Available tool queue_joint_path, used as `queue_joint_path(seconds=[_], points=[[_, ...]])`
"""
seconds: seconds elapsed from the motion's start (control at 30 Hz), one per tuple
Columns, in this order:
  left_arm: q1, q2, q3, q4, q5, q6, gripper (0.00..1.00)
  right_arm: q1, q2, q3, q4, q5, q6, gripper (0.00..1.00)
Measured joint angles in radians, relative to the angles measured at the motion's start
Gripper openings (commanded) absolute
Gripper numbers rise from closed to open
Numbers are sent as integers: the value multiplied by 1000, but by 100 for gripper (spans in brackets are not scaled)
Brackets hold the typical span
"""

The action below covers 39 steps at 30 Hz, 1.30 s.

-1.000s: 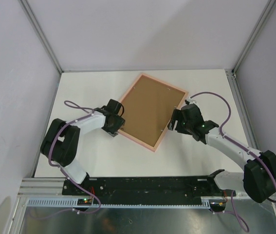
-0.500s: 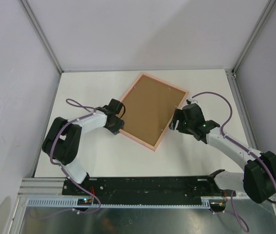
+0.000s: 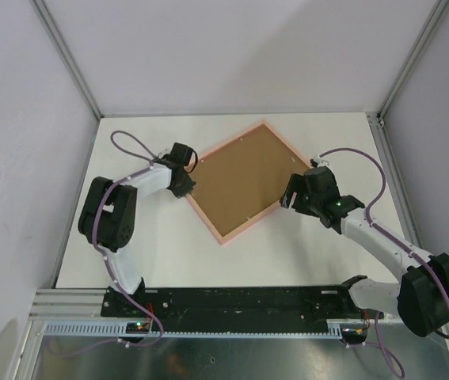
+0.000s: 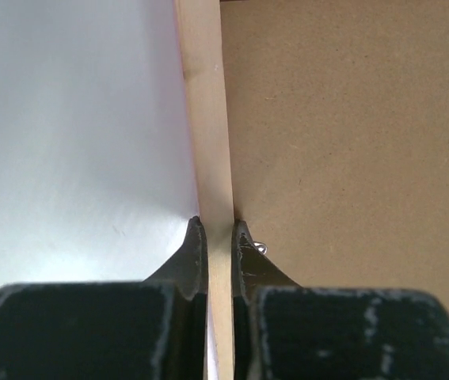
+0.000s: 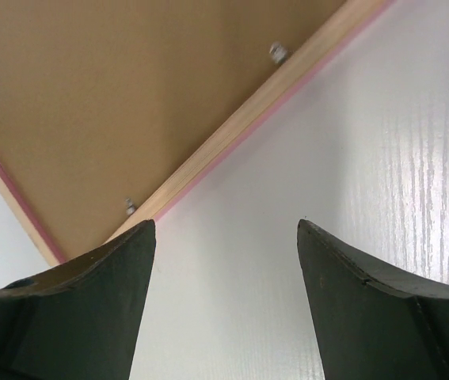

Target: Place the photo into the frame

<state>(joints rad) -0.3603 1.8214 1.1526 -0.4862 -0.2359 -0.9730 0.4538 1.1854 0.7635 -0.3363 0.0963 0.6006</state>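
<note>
The frame (image 3: 206, 218) lies on the white bench (image 3: 153, 253), turned like a diamond, with its brown backing board (image 3: 244, 182) facing up. The left jaws are closed on the pale wooden rail near the frame's left corner — one finger outside, one on the board side. The right jaws stand wide open and hold nothing — they are just beside the frame's right rail, over bare bench.

Base rail (image 3: 232, 301): black, long, slotted.
Left arm (image 3: 145, 186): white shells, bulky black joints, mounted at the base rail's left end.
Right arm (image 3: 376, 241): same colours, at the base rail's right end.
Cables (image 3: 126, 141): purple, one looping off each arm.
Left claw (image 4: 218, 229), right claw (image 5: 226, 229): black tapered fingers.
</note>
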Motion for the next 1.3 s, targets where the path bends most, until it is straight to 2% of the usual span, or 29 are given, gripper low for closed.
queue_joint_path(seconds=[0.33, 0.6, 0.9, 1.3], points=[[121, 13, 14, 115, 112, 550, 0, -29, 0, 0, -3, 5, -8, 77], [138, 13, -12, 189, 249, 798, 0, -70, 4, 0, -11, 50, -30, 78], [141, 11, -29, 228, 275, 847, 0, -101, 110, 0, -12, 80, -50, 80], [141, -5, -65, 278, 269, 829, 0, -61, 199, 0, -27, 97, -52, 73]])
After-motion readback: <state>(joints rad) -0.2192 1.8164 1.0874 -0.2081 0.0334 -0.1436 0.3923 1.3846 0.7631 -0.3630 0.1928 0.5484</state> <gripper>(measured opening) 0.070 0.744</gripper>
